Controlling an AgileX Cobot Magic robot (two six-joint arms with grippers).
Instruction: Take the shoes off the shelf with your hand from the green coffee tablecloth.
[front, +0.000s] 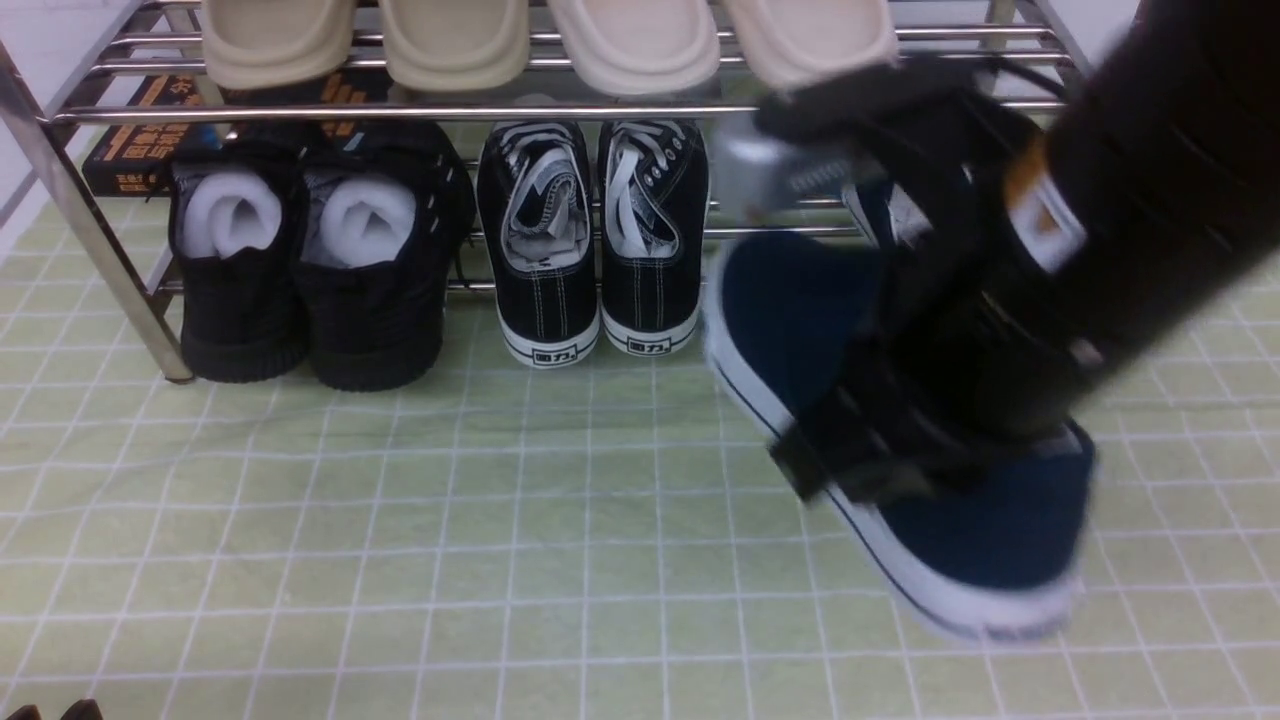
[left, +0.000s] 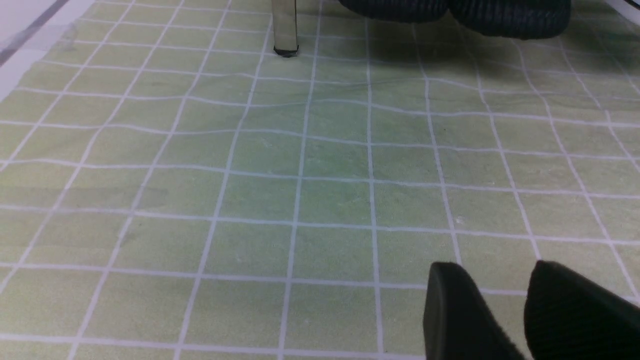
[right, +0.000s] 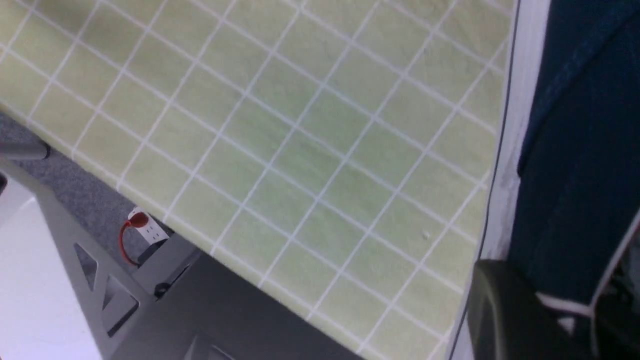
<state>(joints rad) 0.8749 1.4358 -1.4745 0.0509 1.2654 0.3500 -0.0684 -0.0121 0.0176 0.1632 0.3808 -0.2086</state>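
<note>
Right claw (front: 900, 340) clamped on blue shoe (front: 1000, 530). Shelf (front: 60, 200) behind claw, cloth (front: 500, 520) below. Shoe not down yet. Left claw (left: 497, 280) apart.

Front faces shelf (front: 650, 110), wrists near tablecloth (left: 320, 200)

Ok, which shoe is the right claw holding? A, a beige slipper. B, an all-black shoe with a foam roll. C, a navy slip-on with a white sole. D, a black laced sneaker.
C: the right claw is clamped on the navy slip-on, which sits tilted in front of the shelf, over the green cloth.
</note>
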